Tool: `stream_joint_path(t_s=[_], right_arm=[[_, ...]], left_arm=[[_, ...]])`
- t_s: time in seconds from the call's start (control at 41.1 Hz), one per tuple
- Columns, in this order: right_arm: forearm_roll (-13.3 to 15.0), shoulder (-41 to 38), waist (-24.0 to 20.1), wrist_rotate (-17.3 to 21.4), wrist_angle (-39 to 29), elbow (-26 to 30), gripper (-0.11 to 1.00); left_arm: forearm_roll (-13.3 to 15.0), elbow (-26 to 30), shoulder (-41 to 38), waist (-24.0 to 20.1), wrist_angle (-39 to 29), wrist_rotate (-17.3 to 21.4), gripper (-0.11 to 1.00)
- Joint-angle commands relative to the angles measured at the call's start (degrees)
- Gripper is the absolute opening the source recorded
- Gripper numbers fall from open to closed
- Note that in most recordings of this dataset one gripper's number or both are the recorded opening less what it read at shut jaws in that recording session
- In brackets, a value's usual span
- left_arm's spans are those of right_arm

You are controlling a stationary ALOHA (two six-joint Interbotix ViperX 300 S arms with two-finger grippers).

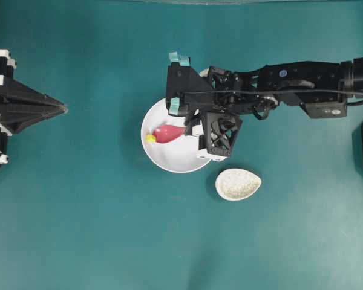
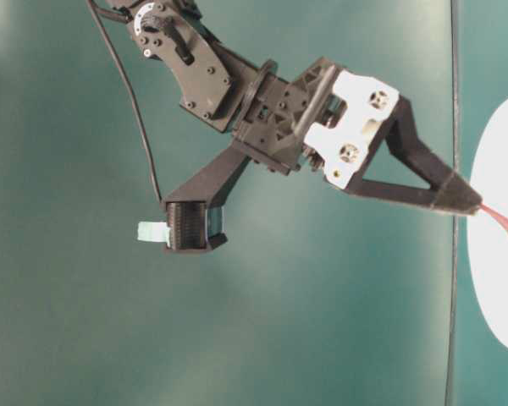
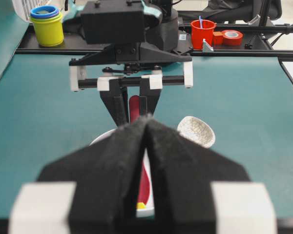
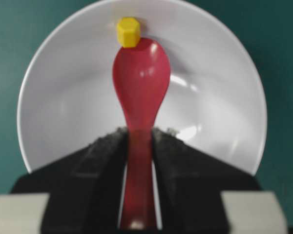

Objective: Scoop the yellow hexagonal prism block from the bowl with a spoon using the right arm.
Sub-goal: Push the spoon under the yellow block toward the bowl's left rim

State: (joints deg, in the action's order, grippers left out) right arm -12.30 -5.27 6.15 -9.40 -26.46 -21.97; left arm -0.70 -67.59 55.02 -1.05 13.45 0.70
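The white bowl (image 1: pixel 176 158) sits mid-table. My right gripper (image 1: pixel 192 128), on the arm with teal tape, is shut on the handle of the pink-red spoon (image 1: pixel 168 133), whose scoop lies inside the bowl. The yellow hexagonal block (image 1: pixel 150 138) rests on the bowl's inner surface, touching the scoop's tip. In the right wrist view the gripper (image 4: pixel 139 135) clamps the handle, the spoon's scoop (image 4: pixel 141 78) points away, and the block (image 4: pixel 128 32) lies just past it in the bowl (image 4: pixel 63 97). My left gripper (image 1: pixel 63 109) is shut and empty at the left edge, also seen in its wrist view (image 3: pixel 147 121).
A speckled off-white spoon rest (image 1: pixel 238 183) lies just right of and below the bowl. Beyond the table's far edge stand stacked yellow and blue cups (image 3: pixel 47 24), a red cup (image 3: pixel 203 33) and a red tape roll (image 3: pixel 231 36).
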Motion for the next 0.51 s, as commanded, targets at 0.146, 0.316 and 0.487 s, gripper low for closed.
stream_joint_path(t_s=[0.146, 0.316, 0.487], right_arm=[[-0.6, 1.2, -0.1, 0.0, 0.7, 1.5, 0.24], [-0.6, 2.1, -0.1, 0.0, 1.2, 1.5, 0.24], [-0.6, 3.2, -0.1, 0.0, 2.5, 1.4, 0.24]], left_arm=[[-0.1, 1.6, -0.4, -0.1, 0.5, 0.0, 0.04], [-0.1, 1.6, -0.3, -0.2, 0.5, 0.0, 0.04], [-0.1, 1.6, -0.2, -0.2, 0.4, 0.0, 0.04]])
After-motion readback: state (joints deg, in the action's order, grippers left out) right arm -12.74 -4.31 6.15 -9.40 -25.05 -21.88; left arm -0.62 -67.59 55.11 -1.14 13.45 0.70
